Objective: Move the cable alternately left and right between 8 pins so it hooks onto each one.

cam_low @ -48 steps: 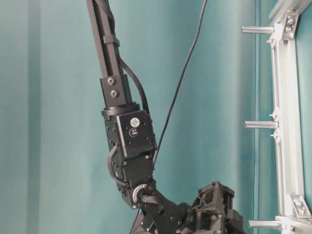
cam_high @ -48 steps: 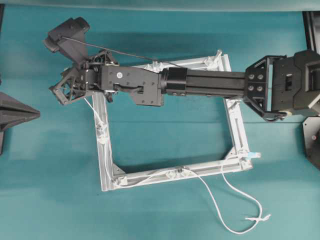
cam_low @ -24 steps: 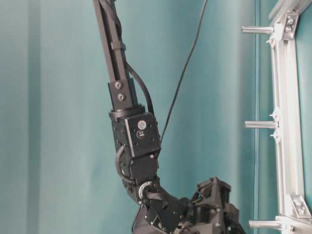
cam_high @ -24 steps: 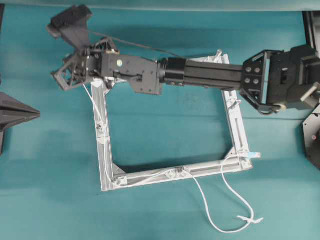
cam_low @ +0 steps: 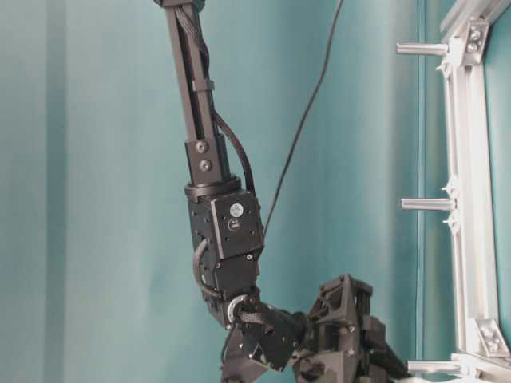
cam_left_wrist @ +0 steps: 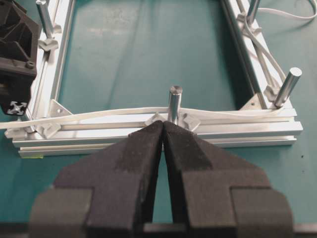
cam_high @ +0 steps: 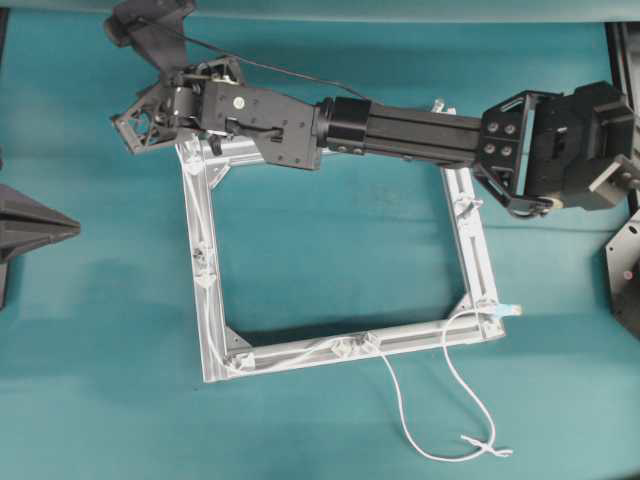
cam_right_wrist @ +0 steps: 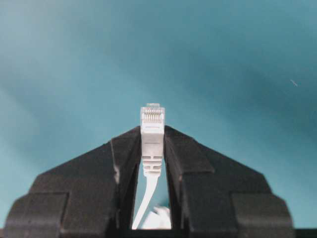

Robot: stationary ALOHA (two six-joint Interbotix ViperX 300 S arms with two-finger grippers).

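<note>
Right gripper [cam_right_wrist: 152, 144] clamps the white cable's plug [cam_right_wrist: 152, 130] at the aluminium frame's [cam_high: 213, 330] ten o'clock corner; left gripper [cam_left_wrist: 163, 130] sits clenched, empty.

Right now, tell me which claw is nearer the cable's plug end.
Right. The right claw is shut on the plug end, which sticks out past its tips. The left claw is shut, empty, facing a pin on the frame.
</note>
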